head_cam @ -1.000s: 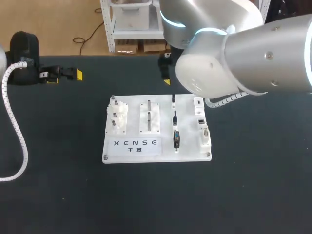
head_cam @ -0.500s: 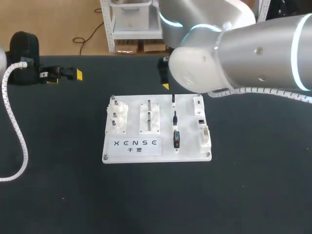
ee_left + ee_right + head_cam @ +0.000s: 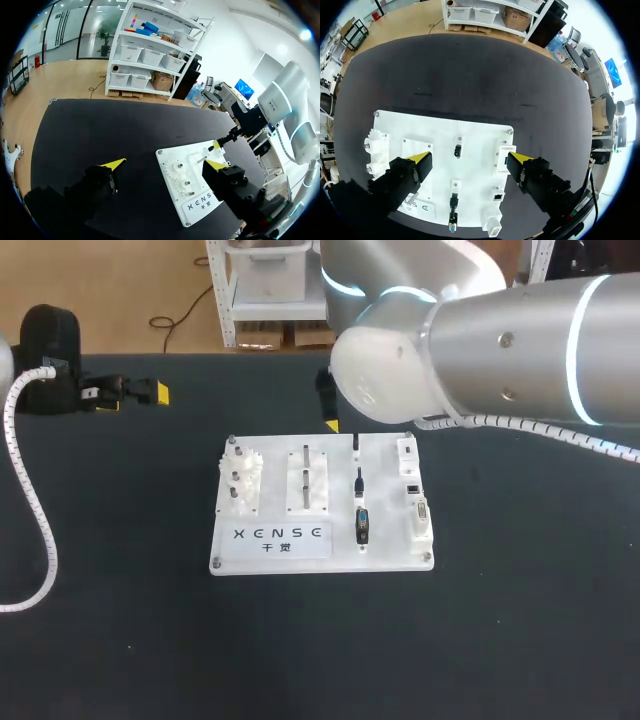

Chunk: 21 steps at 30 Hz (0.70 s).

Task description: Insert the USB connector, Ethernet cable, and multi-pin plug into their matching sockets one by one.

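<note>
The white board (image 3: 275, 555) lies mid-table. Three plugs stand in a column on it: the USB connector (image 3: 355, 445) farthest, the Ethernet cable plug (image 3: 359, 482) in the middle, the multi-pin plug (image 3: 362, 526) nearest. Their sockets (image 3: 412, 487) line the board's right side. My right gripper (image 3: 470, 159) hovers open above the board (image 3: 440, 132), with the USB connector (image 3: 457, 150) between its spread fingers below. In the head view my arm hides it except one yellow fingertip (image 3: 332, 425). My left gripper (image 3: 135, 399) rests open at the table's far left, empty.
White gear posts (image 3: 241, 480) and a slotted block (image 3: 307, 480) occupy the board's left half. In the left wrist view the board (image 3: 200, 205) lies ahead and to the right of the left gripper (image 3: 165, 164). Black tabletop surrounds the board.
My right arm has swung leftward over the board's far edge, carrying its gripper toward the left. The left arm and the plugs have not moved.
</note>
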Motion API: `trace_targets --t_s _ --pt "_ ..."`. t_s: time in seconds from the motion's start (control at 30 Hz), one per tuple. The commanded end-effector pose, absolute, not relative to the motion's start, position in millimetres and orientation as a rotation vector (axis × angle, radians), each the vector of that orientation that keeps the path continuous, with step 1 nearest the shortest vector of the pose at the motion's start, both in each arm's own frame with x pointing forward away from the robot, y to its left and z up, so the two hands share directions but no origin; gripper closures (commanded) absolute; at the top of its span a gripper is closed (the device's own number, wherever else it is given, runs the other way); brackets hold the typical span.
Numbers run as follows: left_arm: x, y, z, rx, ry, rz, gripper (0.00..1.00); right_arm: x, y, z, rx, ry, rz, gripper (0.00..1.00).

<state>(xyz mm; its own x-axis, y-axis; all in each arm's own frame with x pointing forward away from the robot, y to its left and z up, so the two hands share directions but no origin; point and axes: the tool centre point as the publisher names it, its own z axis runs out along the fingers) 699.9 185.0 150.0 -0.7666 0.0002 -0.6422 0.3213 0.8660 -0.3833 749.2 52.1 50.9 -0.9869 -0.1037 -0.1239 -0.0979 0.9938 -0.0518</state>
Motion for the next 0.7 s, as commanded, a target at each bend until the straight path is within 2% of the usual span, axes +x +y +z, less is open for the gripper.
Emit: trace_targets --t_s 0.03,0.53,0.6,0.67,0.7 --pt "700 185 150 0.231 2.374 -0.636 0.0 750 55 45 -0.15 3.01 -0.065 0.0" --pt "700 185 150 0.231 2.374 -0.636 0.0 745 58 26 -0.151 3.017 -0.034 0.0" --pt "700 185 150 0.231 2.374 -0.636 0.0 745 58 25 -0.139 3.021 -0.039 0.07" --pt "700 185 150 0.231 2.374 -0.636 0.0 744 59 23 -0.131 3.021 -0.046 0.22" --pt "700 185 150 0.231 2.374 -0.636 0.0 744 60 23 -0.129 3.022 -0.045 0.25"
